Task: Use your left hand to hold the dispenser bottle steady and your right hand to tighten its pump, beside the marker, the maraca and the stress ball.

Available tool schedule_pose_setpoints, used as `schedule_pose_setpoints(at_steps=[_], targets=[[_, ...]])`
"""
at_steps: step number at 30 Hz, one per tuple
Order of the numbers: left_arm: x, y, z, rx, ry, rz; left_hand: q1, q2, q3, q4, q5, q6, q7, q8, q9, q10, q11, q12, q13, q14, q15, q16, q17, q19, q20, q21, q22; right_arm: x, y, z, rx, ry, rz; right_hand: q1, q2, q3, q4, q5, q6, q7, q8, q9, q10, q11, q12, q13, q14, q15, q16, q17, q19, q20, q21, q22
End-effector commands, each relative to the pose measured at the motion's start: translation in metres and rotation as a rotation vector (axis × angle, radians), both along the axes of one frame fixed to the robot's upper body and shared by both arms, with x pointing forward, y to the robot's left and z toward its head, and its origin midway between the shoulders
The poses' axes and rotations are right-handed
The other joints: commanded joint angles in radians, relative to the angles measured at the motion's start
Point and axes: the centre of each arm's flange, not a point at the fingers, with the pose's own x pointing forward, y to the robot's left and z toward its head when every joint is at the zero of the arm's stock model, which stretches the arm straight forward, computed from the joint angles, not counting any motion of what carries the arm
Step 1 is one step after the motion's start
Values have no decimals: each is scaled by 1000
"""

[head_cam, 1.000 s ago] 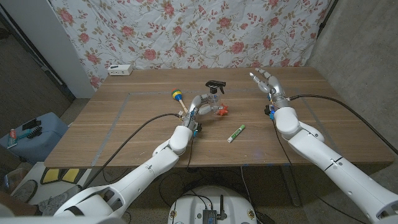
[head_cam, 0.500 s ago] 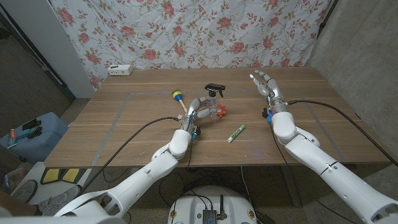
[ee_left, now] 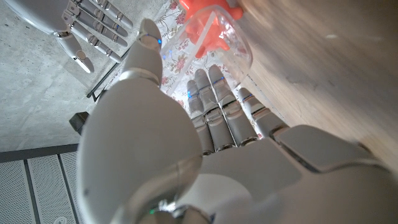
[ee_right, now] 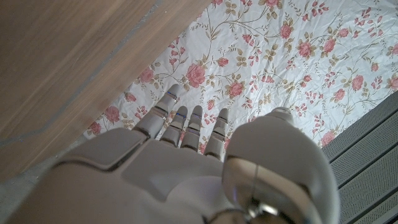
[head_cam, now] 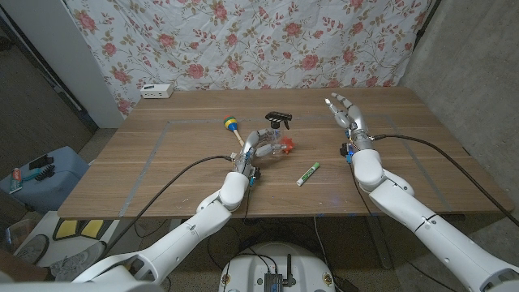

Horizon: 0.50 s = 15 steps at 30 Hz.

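Note:
My left hand (head_cam: 257,146) grips the clear dispenser bottle (head_cam: 273,138) near the middle of the table, and its black pump (head_cam: 280,118) sticks up at the top. In the left wrist view my fingers (ee_left: 217,115) and thumb lie around the clear bottle (ee_left: 221,37). The orange stress ball (head_cam: 289,147) sits right beside the bottle. A green marker (head_cam: 307,173) lies nearer the front, and the maraca (head_cam: 233,127) lies to the left. My right hand (head_cam: 347,112) hangs open with spread fingers, well to the right of the pump, holding nothing.
A white power strip (head_cam: 156,91) lies at the table's back left edge. Black cables (head_cam: 182,173) run along both arms over the wood. A floral cloth (head_cam: 268,40) hangs behind the table, and a grey wall stands to the right.
My left hand has drawn the bottle a little toward me, the pump coming with it. The right forearm has swung inward while the hand stays open and raised.

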Motion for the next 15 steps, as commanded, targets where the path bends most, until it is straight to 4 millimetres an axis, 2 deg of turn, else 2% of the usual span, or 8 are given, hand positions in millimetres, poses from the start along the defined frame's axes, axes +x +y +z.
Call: schedule_pose_setpoints(at_steps=[1, 5, 15], targets=[[2, 5, -8, -18, 19, 4, -69, 76, 173, 166, 3, 127, -83, -1, 0, 24, -30, 4, -2, -7, -77, 1, 4, -4, -3, 1, 5, 6, 1, -8, 40, 13, 80, -30, 6, 5, 13, -1, -10, -3, -1, 2, -6, -7, -5, -1, -21, -15, -8, 5, -11, -41, -4, 0], [2, 6, -9, -22, 24, -3, -71, 71, 173, 165, 1, 121, -83, -3, 0, 20, -30, 4, -6, -12, -78, 2, 4, -4, 1, 2, 5, 10, 0, -14, 72, 11, 119, -47, 8, 7, 18, -1, -24, 16, -5, 2, -14, -7, -8, -2, -29, -19, -11, 5, -14, -46, -5, -1], [3, 7, -13, -27, 40, -9, -93, 52, 158, 172, -13, 78, -82, -12, -1, -21, -30, -1, -22, -44, -72, 2, 8, -7, 8, 2, 5, 14, -3, -21, 120, 17, 159, -70, 6, 6, 23, -2, -39, 26, -9, 1, -19, 4, -10, -3, -34, -17, -13, 4, -18, -49, -5, -1]])
